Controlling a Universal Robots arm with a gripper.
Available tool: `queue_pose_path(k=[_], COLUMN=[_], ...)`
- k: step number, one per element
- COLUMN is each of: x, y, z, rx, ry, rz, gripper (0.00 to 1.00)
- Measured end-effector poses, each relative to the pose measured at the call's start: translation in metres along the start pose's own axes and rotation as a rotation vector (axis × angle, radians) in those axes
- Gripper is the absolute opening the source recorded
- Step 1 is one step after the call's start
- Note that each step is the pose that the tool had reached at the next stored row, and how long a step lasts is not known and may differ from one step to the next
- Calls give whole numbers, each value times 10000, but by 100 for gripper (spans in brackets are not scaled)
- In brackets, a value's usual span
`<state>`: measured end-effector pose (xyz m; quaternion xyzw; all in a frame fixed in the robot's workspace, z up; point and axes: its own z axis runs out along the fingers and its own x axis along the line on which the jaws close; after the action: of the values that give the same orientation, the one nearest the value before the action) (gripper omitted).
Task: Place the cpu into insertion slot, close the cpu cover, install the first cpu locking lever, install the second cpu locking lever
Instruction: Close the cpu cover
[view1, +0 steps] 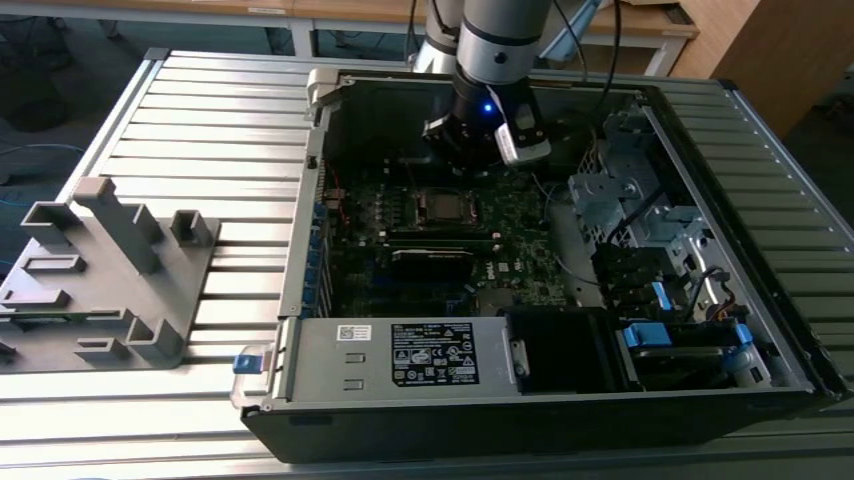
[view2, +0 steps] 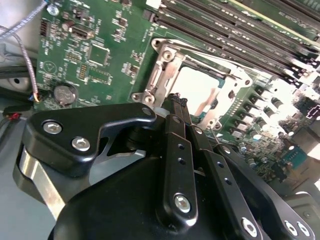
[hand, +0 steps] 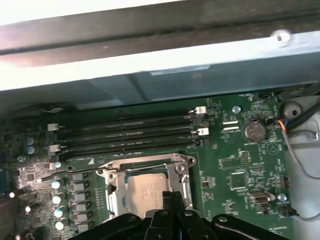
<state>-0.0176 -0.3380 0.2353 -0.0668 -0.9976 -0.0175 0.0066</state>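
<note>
In the first wrist view we log the cpu cover (hand: 111, 194) lying flat around the cpu (hand: 142, 189) on the motherboard (hand: 235, 165). The fingers (hand: 167, 201) are pressed together and empty, tips just over the cover's rim.

Exterior view: off the arm and raised, looking down at a slant into the open computer case (view1: 534, 435) on the slatted table (view1: 200, 110); distant enough to hold the whole case and the lower arm (view1: 501, 40).
First wrist view: on the arm, close over the motherboard (hand: 235, 165), facing past the gripper (hand: 172, 196) tips toward the memory slots (hand: 125, 135) and the case wall.
Second wrist view: on the arm, nearer still, looking over the gripper's black body and along its fingers (view2: 177, 150); the board is seen at a tilt.
Shared, both wrist views: insertion slot (hand: 186, 172), coin cell (hand: 253, 131).
Shared, all three views: insertion slot and the surrounding board.
</note>
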Motion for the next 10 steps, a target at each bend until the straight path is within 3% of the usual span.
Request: queue_pose_path(k=[10], x=[71], y=[-13], z=[102], rx=[-3], ry=[-53], rz=[-208], gripper=[11])
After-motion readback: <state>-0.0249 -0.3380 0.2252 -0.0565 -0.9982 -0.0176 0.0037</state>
